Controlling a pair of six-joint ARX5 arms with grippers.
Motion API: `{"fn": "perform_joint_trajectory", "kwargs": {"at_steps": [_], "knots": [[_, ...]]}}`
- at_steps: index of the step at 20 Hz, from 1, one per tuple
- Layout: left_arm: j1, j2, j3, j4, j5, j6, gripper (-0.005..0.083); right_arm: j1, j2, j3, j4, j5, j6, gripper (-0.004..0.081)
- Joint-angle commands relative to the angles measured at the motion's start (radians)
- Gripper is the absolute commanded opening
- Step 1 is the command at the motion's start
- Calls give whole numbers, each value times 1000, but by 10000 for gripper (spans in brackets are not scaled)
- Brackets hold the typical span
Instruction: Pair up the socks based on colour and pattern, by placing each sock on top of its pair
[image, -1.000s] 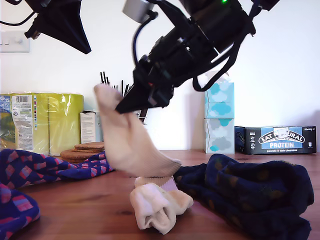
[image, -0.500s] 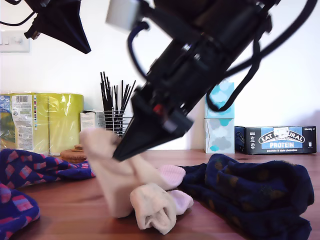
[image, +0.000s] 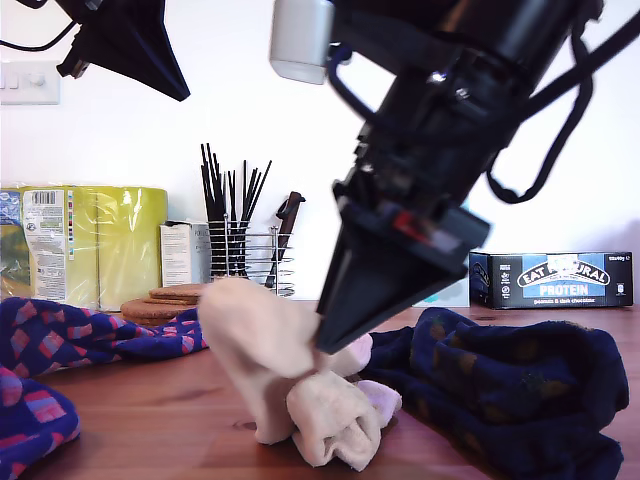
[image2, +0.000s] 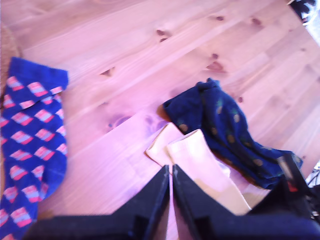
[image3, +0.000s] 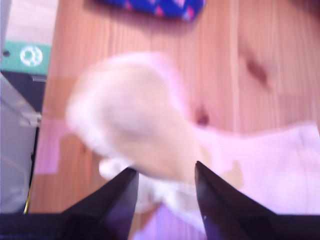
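The words "EAT NATURAL PROTEIN" can be read on a dark box (image: 565, 280) at the right of the exterior view. Small print on the yellow packs (image: 90, 240) at the left is too small to be read.

One cream sock (image: 250, 335) is draped in the lower middle of that view. Its long side slopes down toward the table (image: 150, 410), over a second cream sock (image: 335, 430) that is bunched up. My second gripper (image: 325, 340) is seen right at the draped sock, with its jaws spread apart (image3: 162, 170).

My first gripper (image: 185, 95) is held high in the upper left of the exterior view, with its jaws pressed together on nothing (image2: 170, 172).
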Motion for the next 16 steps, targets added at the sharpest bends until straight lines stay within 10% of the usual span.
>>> {"fn": "perform_joint_trajectory", "kwargs": {"at_steps": [1, 5, 8, 16], "knots": [[5, 14, -13, 7, 5, 5, -20, 3, -87, -3, -18, 19, -1, 364], [5, 14, -13, 12, 5, 30, -19, 3, -211, -1, -128, 37, 97, 317], [5, 14, -14, 5, 4, 66, -20, 3, -255, -1, -153, 30, 299, 2], [82, -25, -121, 149, -9, 146, -20, -16, -317, -214, 431, 187, 738, -14]]}}
